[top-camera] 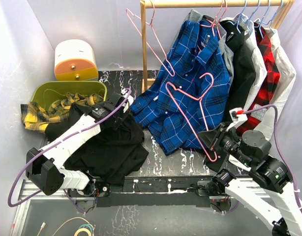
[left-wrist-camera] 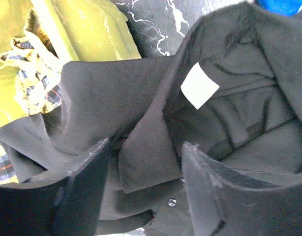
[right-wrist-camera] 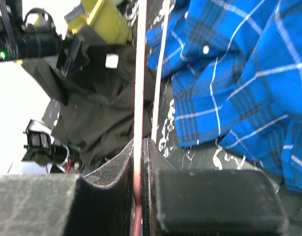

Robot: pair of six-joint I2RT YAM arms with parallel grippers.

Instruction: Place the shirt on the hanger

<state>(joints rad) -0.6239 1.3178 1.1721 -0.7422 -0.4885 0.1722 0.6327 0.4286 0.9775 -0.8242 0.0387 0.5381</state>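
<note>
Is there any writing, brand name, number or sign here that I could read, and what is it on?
No readable text in any view.
The square white tag inside the collar of the plain black fabric shirt: looks blank, no print visible.

So the black shirt [top-camera: 111, 147] is lying in a crumpled heap on the left part of the table, with one edge bunched up against a green bin. The collar is flopped open, so you can see the white label [left-wrist-camera: 199, 85] inside and a small button [left-wrist-camera: 171, 202] lower down. The pink wire hanger [top-camera: 190, 124] is up off the table and tilted, hook at the top. Its bottom corner is pinched in the right gripper [top-camera: 212, 148], in front of the blue plaid shirt.
</note>
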